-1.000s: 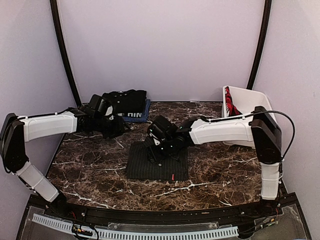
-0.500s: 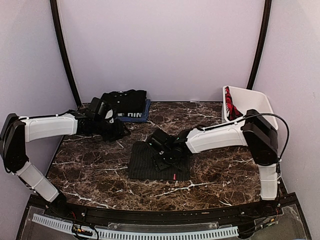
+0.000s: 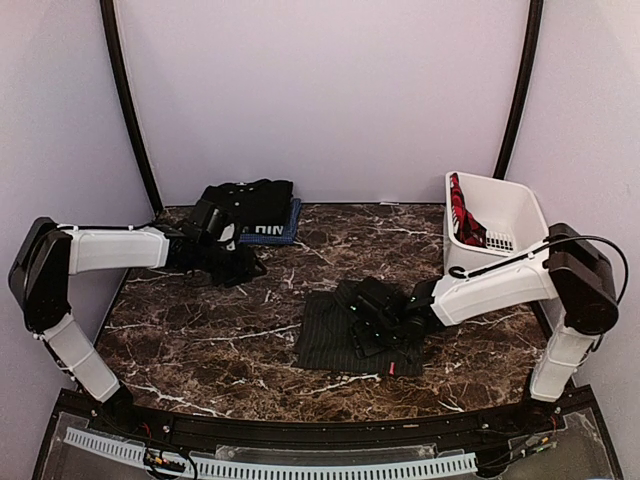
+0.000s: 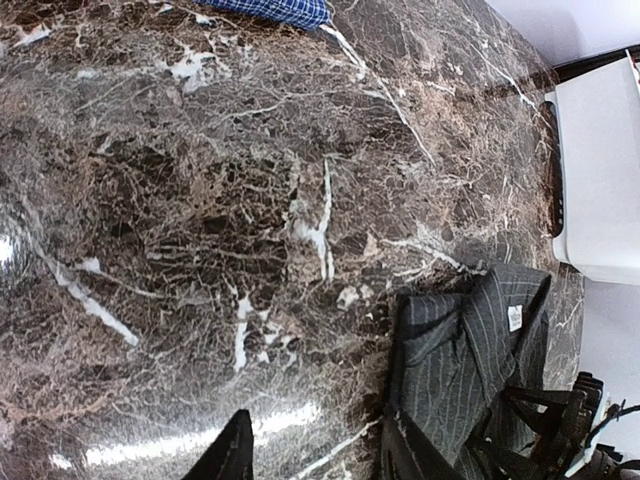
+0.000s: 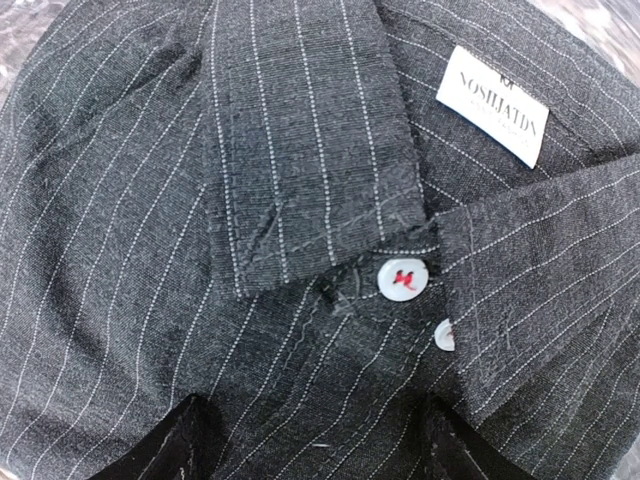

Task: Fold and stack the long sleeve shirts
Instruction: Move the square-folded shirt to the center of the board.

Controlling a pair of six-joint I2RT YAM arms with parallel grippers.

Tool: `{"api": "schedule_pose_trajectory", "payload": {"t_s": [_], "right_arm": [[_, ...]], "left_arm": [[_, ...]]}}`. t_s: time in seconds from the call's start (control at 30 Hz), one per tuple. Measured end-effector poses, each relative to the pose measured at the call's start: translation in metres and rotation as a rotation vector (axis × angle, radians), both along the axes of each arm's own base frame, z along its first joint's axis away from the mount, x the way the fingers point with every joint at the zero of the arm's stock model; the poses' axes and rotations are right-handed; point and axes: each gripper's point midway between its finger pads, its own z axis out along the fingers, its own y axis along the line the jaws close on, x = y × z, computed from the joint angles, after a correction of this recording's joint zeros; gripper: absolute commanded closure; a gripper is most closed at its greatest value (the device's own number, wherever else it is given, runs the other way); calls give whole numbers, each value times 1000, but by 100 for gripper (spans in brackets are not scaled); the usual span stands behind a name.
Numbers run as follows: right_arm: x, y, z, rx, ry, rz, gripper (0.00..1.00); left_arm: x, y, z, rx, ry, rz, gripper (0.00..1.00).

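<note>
The pinstripe shirt (image 3: pixel 322 345) lies folded flat on the bench (image 3: pixel 200 330), right of centre and near the front edge. The right claw (image 3: pixel 365 322) is low over it. In the right wrist view its fingers (image 5: pixel 190 440) stand wide apart with nothing pinched between them, so the claw is open, and the cloth beneath them lies flat. Whether the fingertips press on the cloth or sit just above it I cannot tell. That view shows the shirt's collar (image 5: pixel 290 150) lying closed. A pale button (image 5: pixel 403 278) with red thread sits at the throat, and a white label (image 5: pixel 492 105) is sewn inside the neck.

The black shirt (image 3: pixel 255 200) sits folded at the far left corner on top of the blue shirt (image 3: pixel 275 233), and the black shirt's white lettering shows along the front edge. The left claw (image 3: pixel 235 265) is low by the bench, just in front of that pile. In the left wrist view its fingers (image 4: pixel 235 455) are parted over bare marble, open and empty.

A basket (image 3: pixel 500 190) stands at the far right, well apart from the pile, with red-and-black cloth (image 3: pixel 460 215) inside.
</note>
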Motion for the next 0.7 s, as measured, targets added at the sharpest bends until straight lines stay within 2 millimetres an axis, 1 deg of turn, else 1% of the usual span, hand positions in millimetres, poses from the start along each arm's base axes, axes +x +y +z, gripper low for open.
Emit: {"api": "schedule_pose_trajectory", "payload": {"t_s": [0.13,0.3,0.37,0.43,0.5,0.57,0.6,0.7], "right_arm": [[-6,-27,0,0,5,-26,30],[-13,-53,3,5,21,-50,30],[-16,-60,5,6,30,-55,30],[-18,-63,13,16,37,-53,30],[-19,-62,25,45,26,-44,30],[-16,-56,43,91,1,-31,29],[-14,-51,55,120,-18,-23,29],[-4,-35,101,233,-104,3,29]], "left_arm": [[15,-2,-3,21,-14,22,57],[38,1,-1,60,-49,86,56],[49,4,2,76,-71,121,56],[59,10,8,85,-90,169,56],[69,20,12,80,-101,229,57],[79,32,15,58,-101,296,57],[84,40,15,40,-100,333,57],[98,67,11,-26,-95,446,58]]}}
